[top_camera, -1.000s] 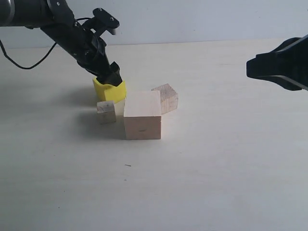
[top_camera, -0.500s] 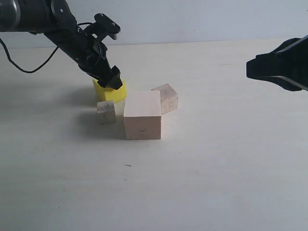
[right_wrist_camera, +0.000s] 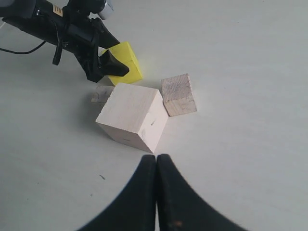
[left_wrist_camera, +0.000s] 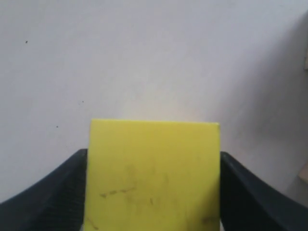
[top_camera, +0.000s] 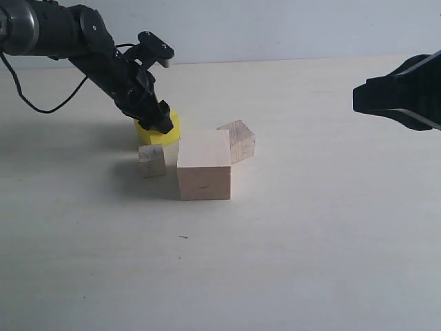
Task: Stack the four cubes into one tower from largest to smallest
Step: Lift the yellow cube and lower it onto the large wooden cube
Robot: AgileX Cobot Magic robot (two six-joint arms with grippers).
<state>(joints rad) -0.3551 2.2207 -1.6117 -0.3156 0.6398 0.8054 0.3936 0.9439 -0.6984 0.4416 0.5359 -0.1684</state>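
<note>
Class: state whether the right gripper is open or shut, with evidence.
Shut. In the right wrist view the right gripper has its jaws pressed together, with no gap and nothing between them.

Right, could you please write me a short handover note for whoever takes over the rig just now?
Left hand: shut on the yellow cube, which sits on the table.
Right hand: shut, empty, off to the side.
Large pale cube stands free; brownish cube and smallest cube beside it.
Done: nothing stacked.
Left: yellow onto large, then brownish, then smallest.
</note>
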